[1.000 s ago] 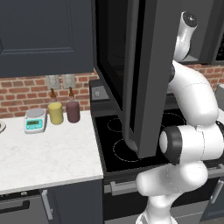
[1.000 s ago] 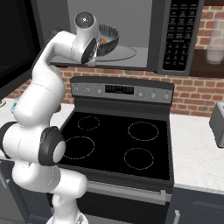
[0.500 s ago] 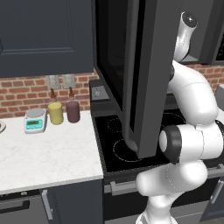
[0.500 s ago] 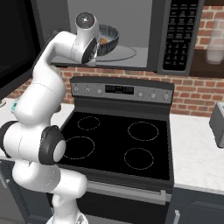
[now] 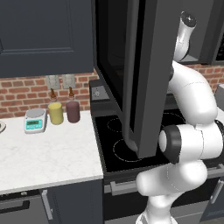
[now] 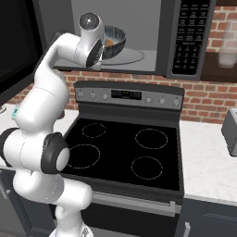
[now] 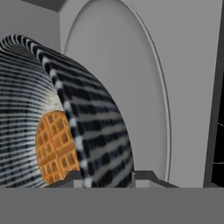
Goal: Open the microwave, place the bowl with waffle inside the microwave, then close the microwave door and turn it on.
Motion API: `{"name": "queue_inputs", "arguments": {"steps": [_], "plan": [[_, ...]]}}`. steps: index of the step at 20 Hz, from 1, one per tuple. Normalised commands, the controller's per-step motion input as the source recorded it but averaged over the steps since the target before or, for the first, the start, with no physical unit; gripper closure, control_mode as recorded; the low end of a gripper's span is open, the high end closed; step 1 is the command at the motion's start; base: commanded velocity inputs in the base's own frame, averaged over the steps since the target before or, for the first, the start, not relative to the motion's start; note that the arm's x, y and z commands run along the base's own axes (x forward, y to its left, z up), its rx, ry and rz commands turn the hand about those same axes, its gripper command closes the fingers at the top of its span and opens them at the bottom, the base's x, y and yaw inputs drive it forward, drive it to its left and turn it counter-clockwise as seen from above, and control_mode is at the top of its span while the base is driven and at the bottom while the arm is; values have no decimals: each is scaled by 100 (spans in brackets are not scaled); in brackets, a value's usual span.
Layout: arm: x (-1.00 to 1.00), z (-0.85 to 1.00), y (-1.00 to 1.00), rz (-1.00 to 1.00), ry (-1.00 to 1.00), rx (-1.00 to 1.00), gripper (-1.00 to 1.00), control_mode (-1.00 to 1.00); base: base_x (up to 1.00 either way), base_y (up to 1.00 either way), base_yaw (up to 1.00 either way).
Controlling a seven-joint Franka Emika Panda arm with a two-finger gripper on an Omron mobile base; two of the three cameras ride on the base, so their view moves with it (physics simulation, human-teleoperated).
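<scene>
At the left of the scene, the microwave door (image 5: 142, 78) stood swung wide open, hanging edge-on over the stove (image 6: 125, 152) and screening most of the cavity from the left base camera. Beyond it, on the pale counter (image 5: 48, 155), a small scale (image 5: 35, 120) and two jars sat well apart from the work.

Moving right, the right base camera showed the arm reaching up into the microwave (image 6: 139, 34), with the bowl (image 6: 113, 39) inside the cavity above the glass turntable (image 6: 125, 56); whether it was resting on the plate or just clear of it could not be determined. The hand camera showed the gripper (image 7: 107, 178) clenched on the bowl's striped rim, a fingertip on either side of the wall, and the waffle (image 7: 54, 146) lying inside the bowl against its wall. The control panel (image 6: 190, 37) lay at the far right, untouched.

Assessment: the placing step was in hand and near its end. The next move would call for setting the bowl flat on the turntable, letting go of the rim, and drawing the hand straight out without dragging the bowl. The door closing and start press were not yet done.
</scene>
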Motion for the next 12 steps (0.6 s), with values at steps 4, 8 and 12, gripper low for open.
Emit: {"name": "queue_inputs", "arguments": {"steps": [4, 8, 12], "plan": [[0, 0, 0, 0, 0, 0, -100, -100, 0, 0, 0], [0, 0, 0, 0, 0, 0, -100, -100, 0, 0, 0], [0, 0, 0, 0, 0, 0, -100, -100, 0, 0, 0]]}}
